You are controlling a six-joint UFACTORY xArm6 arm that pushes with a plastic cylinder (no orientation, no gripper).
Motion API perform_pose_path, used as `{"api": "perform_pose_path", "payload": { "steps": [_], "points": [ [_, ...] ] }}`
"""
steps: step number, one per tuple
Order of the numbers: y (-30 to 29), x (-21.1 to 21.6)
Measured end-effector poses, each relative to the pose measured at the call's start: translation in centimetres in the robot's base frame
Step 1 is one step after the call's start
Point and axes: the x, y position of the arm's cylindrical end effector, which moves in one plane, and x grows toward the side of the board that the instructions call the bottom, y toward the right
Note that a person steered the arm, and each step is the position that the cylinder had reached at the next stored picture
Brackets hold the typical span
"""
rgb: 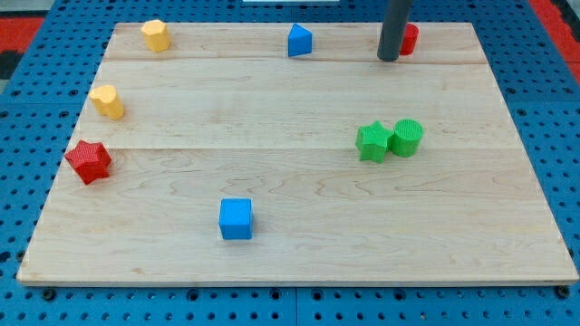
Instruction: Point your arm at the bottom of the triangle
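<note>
The blue triangle-like block (299, 41) sits near the view's top edge of the wooden board (299, 244), about midway along it. My tip (389, 58) is the lower end of a dark rod coming down from the view's top. It rests on the board to the right of the blue triangle block, a clear gap apart. A red block (410, 39) stands just behind and right of the rod, partly hidden by it.
A yellow block (156, 35) sits at top left, another yellow block (108, 101) at left, a red star (88, 161) below it. A blue cube (236, 218) sits at lower centre. A green star (372, 141) touches a green cylinder (407, 138) at right.
</note>
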Motion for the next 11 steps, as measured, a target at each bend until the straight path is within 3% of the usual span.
{"api": "perform_pose_path", "payload": {
  "steps": [11],
  "points": [
    [-0.87,0.0]
  ]
}}
